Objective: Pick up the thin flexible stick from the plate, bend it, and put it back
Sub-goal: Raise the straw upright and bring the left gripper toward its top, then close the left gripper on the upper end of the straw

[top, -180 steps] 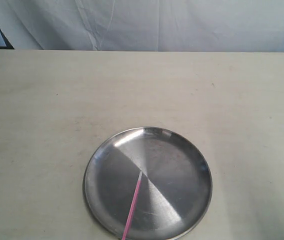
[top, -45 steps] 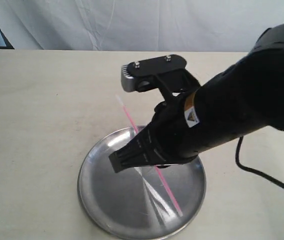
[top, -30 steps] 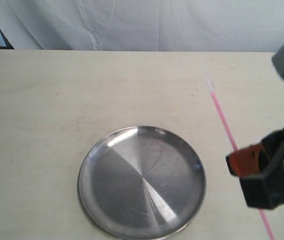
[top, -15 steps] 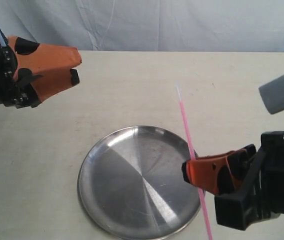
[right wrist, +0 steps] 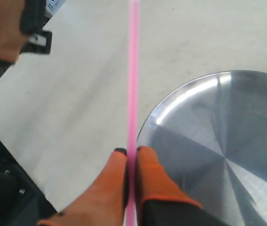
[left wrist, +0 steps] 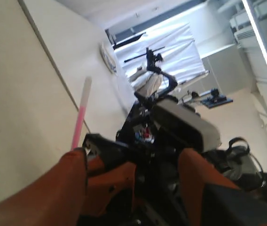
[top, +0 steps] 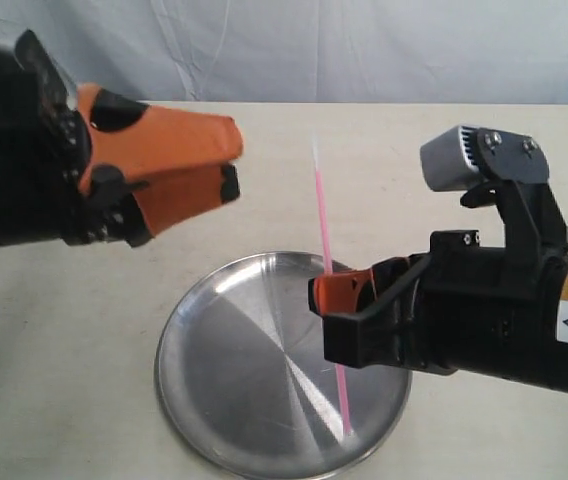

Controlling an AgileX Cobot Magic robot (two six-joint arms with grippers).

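The thin pink stick (top: 321,220) stands nearly upright over the silver plate (top: 234,350), its whitish end on top and its lower end just above the plate's near right part. My right gripper (top: 326,294) is shut on the stick below its middle. In the right wrist view the stick (right wrist: 133,70) runs straight out from between the pressed fingertips of the right gripper (right wrist: 131,151), beside the plate (right wrist: 227,122). My left gripper (top: 232,164) hangs open to the left of the stick's upper part, not touching it. In the left wrist view the left gripper (left wrist: 133,155) has wide jaws, with the stick (left wrist: 79,123) beside one finger.
The plate lies on a pale table (top: 84,320), whose far edge meets a white cloth backdrop (top: 364,50). The right arm's black body (top: 504,310) fills the right side above the table, and the left arm (top: 14,150) fills the upper left.
My right gripper has carried the stick leftward over the plate's right part. My left gripper has advanced to the right, closer to the stick's upper end.
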